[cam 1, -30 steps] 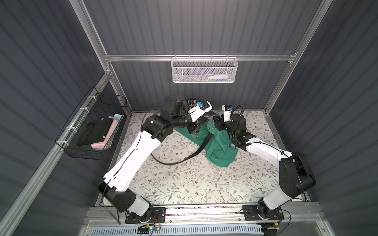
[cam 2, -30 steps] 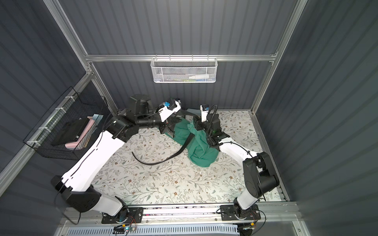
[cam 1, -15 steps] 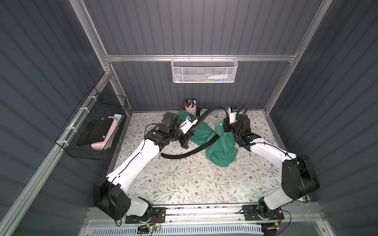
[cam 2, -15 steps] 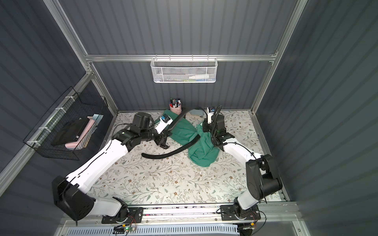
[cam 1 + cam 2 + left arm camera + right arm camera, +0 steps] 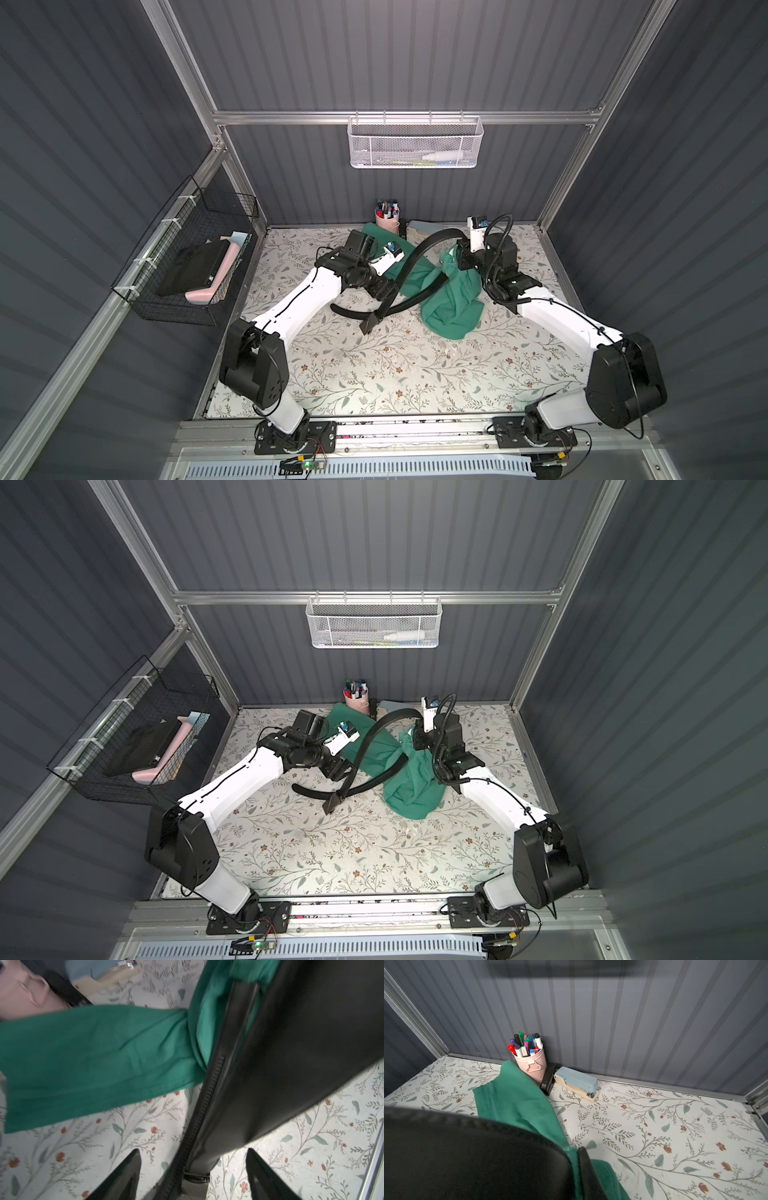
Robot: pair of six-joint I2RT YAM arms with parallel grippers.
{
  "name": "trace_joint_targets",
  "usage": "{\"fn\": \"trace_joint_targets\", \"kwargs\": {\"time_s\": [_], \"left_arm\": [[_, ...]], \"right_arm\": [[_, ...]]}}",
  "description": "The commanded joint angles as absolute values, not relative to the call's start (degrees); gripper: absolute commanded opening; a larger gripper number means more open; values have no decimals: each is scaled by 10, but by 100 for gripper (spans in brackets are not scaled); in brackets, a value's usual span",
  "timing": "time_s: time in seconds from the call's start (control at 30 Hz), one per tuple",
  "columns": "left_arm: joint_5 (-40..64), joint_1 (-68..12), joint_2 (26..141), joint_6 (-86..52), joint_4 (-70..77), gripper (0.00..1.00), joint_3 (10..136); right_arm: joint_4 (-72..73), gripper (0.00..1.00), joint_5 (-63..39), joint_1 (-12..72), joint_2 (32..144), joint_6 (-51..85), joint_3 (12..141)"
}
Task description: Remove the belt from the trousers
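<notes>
Left wrist view: the left claw (image 5: 193, 1149) is spread open, and the black belt (image 5: 270, 1064) passes unclamped between its fingers, beside the green trousers (image 5: 93, 1053). In a top view, the belt arches from the floral counter (image 5: 395, 374) up to the right claw (image 5: 460, 259), which is clamped on the bunched trousers. The belt seems partly drawn out. Next, the left claw likely must close on it and pull away. A pen cup (image 5: 387, 216) stands behind.

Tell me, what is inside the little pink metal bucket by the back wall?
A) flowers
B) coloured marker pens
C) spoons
B: the pink metal bucket is full of coloured marker pens standing upright.
</notes>
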State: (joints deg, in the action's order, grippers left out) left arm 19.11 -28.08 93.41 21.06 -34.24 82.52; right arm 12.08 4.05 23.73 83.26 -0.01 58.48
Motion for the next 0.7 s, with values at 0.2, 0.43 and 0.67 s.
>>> {"fn": "trace_joint_targets", "kwargs": {"time_s": [0.2,0.43,0.67], "left_arm": [[220,-347,1002,275,-373,82,1030],[252,-377,1128,265,-398,83,1181],[253,-382,1207,218,-433,16,1325]], "right_arm": [[136,1,47,237,838,0,584],[133,1,46,237,834,0,582],[126,5,51,237,834,4,575]]}}
